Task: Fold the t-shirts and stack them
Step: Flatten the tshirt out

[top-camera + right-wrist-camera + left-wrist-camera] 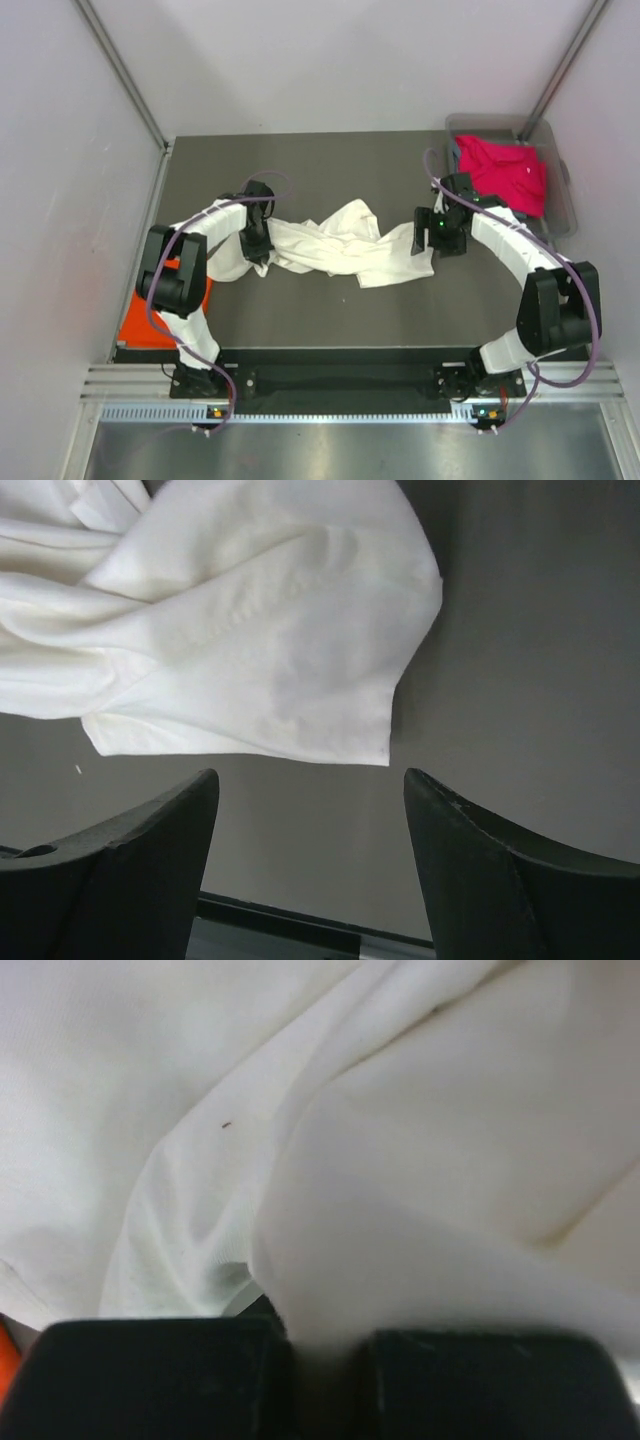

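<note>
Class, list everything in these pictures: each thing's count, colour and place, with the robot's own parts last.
cream-white t-shirt: one, cream-white, crumpled mid-table
magenta-pink t-shirt: one, magenta-pink, inside the bin
orange t-shirt: one, orange, near left edge, partly hidden by the left arm
bin: one, clear, far right corner
table: one, dark grey
left gripper: one, black, shut on the cream-white t-shirt
right gripper: one, black, open, empty, by that shirt's edge

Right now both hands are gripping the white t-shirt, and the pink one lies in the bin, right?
Not both. The left hand grips the white t-shirt, but the right hand is open and empty, just short of the cloth's edge: see the right wrist view. The pink one does lie in the bin.
</note>
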You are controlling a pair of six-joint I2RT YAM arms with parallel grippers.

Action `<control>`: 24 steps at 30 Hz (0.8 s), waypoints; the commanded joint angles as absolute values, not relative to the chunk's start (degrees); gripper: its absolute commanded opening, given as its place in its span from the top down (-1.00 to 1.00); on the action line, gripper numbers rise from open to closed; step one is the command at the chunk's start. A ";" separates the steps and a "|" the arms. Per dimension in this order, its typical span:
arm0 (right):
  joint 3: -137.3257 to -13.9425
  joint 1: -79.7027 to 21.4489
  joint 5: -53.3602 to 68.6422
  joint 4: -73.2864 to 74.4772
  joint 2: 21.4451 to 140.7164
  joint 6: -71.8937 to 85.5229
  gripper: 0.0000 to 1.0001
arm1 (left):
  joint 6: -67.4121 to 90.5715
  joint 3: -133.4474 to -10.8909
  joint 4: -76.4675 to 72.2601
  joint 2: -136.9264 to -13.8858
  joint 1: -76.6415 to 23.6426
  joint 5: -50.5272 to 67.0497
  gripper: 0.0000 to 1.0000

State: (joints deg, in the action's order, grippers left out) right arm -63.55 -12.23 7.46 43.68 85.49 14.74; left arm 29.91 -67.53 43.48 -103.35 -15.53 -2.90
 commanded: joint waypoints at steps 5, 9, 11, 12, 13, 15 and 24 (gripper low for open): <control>-60.38 -12.22 6.77 38.67 88.15 14.15 -0.49 | 30.41 -66.46 50.97 -87.65 -15.29 1.64 1.00; -60.47 -12.22 5.90 38.06 90.44 13.27 -0.39 | 32.25 -61.09 54.75 -77.19 -15.38 7.27 1.00; -60.38 -12.30 5.89 37.18 91.58 13.36 -0.35 | 32.78 -58.99 57.46 -72.44 -15.29 8.78 1.00; -60.47 -12.22 6.15 36.92 92.28 13.53 -0.34 | 32.96 -58.28 58.09 -70.94 -15.29 10.44 1.00; -60.82 -12.22 6.67 36.48 93.50 14.06 -0.33 | 32.87 -57.23 58.79 -68.14 -15.29 11.07 1.00; -60.65 -12.39 8.77 34.64 94.83 14.59 -0.32 | 32.35 -56.17 60.11 -65.93 -15.29 12.30 1.00; -57.67 -15.47 12.66 31.72 94.05 17.05 1.00 | 29.80 -54.84 65.30 -61.79 -15.29 13.98 1.00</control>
